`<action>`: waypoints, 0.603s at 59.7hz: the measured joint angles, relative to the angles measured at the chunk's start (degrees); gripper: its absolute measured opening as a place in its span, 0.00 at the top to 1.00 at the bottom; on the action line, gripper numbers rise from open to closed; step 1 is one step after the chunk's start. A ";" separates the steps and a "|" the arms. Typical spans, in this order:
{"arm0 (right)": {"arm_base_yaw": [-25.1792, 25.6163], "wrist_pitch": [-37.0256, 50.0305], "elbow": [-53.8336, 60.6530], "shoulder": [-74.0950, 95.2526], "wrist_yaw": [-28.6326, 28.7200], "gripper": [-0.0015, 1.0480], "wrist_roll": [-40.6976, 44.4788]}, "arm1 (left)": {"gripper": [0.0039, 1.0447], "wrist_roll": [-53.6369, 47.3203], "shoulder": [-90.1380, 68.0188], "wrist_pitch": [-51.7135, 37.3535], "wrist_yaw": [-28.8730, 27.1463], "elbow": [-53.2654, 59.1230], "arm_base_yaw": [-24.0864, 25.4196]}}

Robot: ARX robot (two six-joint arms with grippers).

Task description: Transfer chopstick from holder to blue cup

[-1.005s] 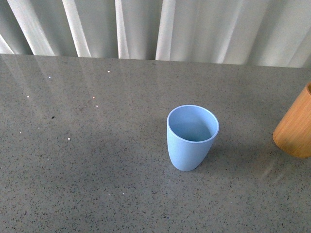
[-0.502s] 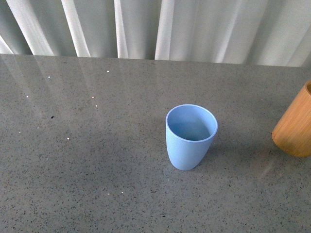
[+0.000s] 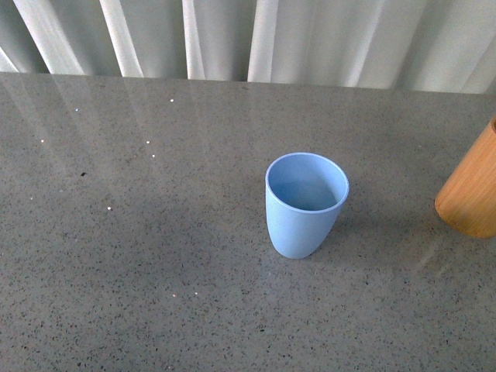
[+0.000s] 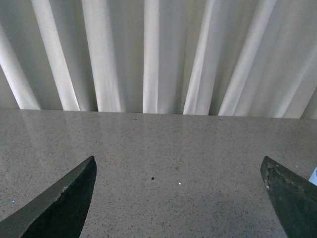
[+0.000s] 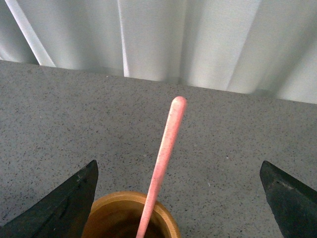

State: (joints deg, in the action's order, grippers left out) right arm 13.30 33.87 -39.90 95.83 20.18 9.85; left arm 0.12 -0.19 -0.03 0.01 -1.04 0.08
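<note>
The light blue cup [image 3: 305,204] stands upright and empty near the middle of the grey table in the front view. The orange-tan holder [image 3: 473,191] is cut off by the right edge there, and it shows in the right wrist view [image 5: 130,218]. A pale pink chopstick [image 5: 164,158] stands in the holder and leans out over its rim. My right gripper [image 5: 178,178] is open, its two dark fingertips wide apart on either side of the chopstick, not touching it. My left gripper [image 4: 178,176] is open and empty over bare table. Neither gripper shows in the front view.
The grey speckled table [image 3: 139,256] runs back to a white pleated curtain [image 3: 310,39]. A sliver of something pale blue [image 4: 314,176] sits at the edge of the left wrist view. Small white and dark specks lie on the table.
The front view has shifted slightly: the cup and holder appear a little higher in the picture, with more near table showing. Nothing on the table has moved.
</note>
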 joint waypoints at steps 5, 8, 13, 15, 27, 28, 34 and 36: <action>-0.33 0.00 -0.61 0.35 0.00 0.10 -0.31 | 0.06 0.00 0.00 0.00 0.00 0.00 0.00; -0.33 0.02 -1.22 0.63 0.04 0.10 -0.59 | 0.06 0.00 0.00 0.00 0.00 0.00 0.00; -0.33 0.04 -2.73 1.86 0.07 0.10 -0.94 | 0.06 0.00 0.00 0.00 0.00 0.00 0.00; -0.33 0.04 -3.02 2.23 0.07 0.10 -0.98 | 0.06 0.00 0.00 0.00 0.00 0.00 0.00; -0.33 -0.15 -4.63 5.11 0.61 0.10 -1.73 | 0.06 0.00 0.00 0.00 0.00 0.00 0.00; -0.33 -0.13 -4.70 5.25 0.61 0.10 -1.75 | 0.06 0.00 0.00 0.00 0.00 0.00 0.00; -0.52 0.42 -5.49 6.82 0.68 0.10 -2.05 | 0.06 0.00 0.00 0.00 -0.02 0.00 0.00; -0.61 0.55 -5.73 7.30 0.66 0.10 -2.19 | 0.06 0.00 0.00 0.00 0.00 0.00 0.00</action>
State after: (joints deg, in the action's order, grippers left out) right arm 12.69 34.41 -45.63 103.13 20.84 7.66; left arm 0.12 -0.19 -0.03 0.01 -1.04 0.08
